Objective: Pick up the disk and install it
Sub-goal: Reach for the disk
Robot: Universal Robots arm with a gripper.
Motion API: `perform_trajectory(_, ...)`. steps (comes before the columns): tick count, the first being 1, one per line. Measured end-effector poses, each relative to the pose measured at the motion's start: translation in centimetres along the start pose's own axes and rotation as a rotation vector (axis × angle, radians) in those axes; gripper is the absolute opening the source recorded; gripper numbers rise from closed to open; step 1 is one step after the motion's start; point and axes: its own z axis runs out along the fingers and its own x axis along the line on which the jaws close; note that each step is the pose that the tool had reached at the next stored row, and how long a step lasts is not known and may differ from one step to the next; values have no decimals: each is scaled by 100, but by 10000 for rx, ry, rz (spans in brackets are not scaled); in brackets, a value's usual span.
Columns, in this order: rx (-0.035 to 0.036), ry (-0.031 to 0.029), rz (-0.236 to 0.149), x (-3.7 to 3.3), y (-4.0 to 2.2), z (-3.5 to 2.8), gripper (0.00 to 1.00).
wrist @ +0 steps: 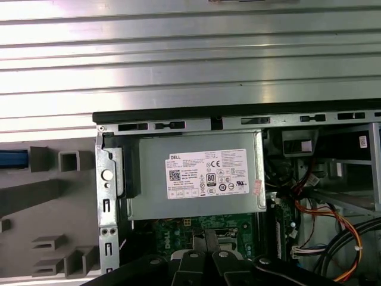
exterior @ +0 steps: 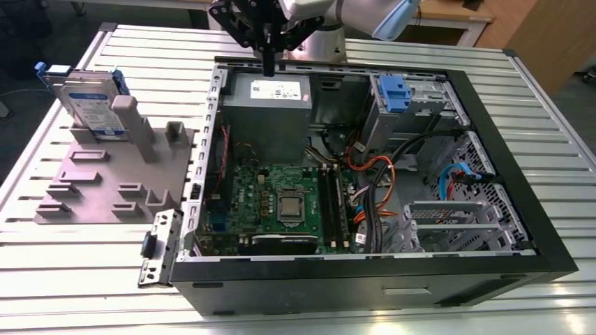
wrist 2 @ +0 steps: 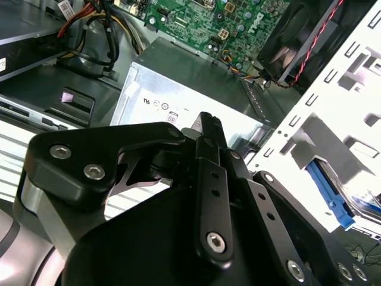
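Silver in a blue frame, the disk [exterior: 86, 98] stands on edge in a grey rack [exterior: 102, 181] on the desk [exterior: 531, 112], well off to the exterior view's left of the claw [exterior: 269, 68], which hangs pressed together and empty above the power box [exterior: 270, 108].

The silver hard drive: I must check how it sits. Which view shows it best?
The exterior view: the silver hard drive in its blue plastic carrier stands upright in the grey fixture, whole. The first wrist view catches a blue edge; the second wrist view a blue corner, possibly its carrier.
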Motion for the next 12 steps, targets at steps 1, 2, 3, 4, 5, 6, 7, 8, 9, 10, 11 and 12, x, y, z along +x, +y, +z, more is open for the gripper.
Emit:
perform_trajectory(1, 1, 0, 0, 2, 0, 0, 11)
perform_trajectory(2, -1, -1, 1, 5, 0, 0, 11)
perform_trajectory(3, -1, -1, 1, 9, -1, 0, 11)
perform_trajectory(4, 0, 0, 0, 13, -1, 0, 11)
perform_trajectory(5, 0, -1, 0, 16, -1, 0, 11)
perform_trajectory(6, -1, -1, 0, 20, -2, 0, 11)
perform_trajectory(7, 0, 0, 0, 22, -2, 0, 11)
perform_trajectory(8, 0, 0, -1, 24, -2, 0, 11)
perform_trajectory(9, 0, 0, -1, 26, -2, 0, 11)
perform_trajectory(10, 0, 0, 0, 27, -2, 1, 11)
perform_trajectory(11, 1, 0, 0, 28, -2, 1, 11)
perform_trajectory(12, 0, 0, 0, 29, -2, 1, 11)
